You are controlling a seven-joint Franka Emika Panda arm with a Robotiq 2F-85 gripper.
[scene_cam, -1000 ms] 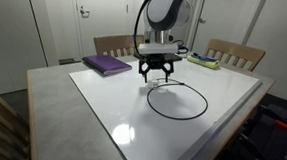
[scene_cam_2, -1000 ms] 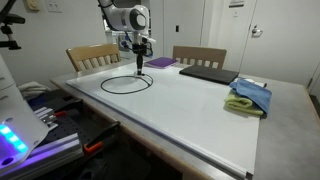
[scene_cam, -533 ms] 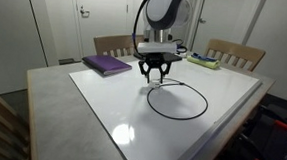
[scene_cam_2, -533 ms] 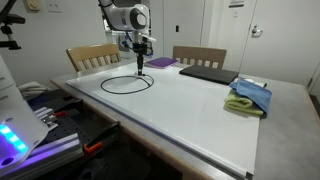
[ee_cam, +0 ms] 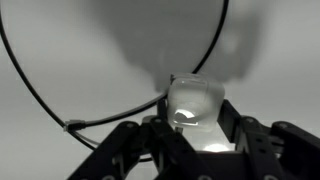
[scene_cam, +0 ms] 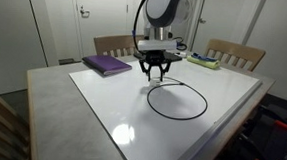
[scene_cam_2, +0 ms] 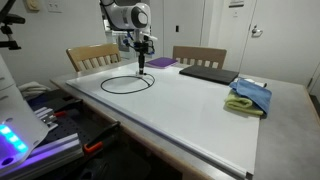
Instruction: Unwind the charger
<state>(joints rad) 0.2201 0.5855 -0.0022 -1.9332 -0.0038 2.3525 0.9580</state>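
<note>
Over the far end of the table (scene_cam: pixel 92 107), the gripper (scene_cam: pixel 155 79) pinches the charger (ee_cam: pixel 195 105) by its white plug, cable looped alongside

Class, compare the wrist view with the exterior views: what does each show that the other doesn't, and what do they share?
Only the wrist view: the white plug block close up, held in the gripper. Only the exterior views: the purple book, the laptop, a blue-and-green cloth, chairs. Shared: the black cable looped on the white table.
</note>
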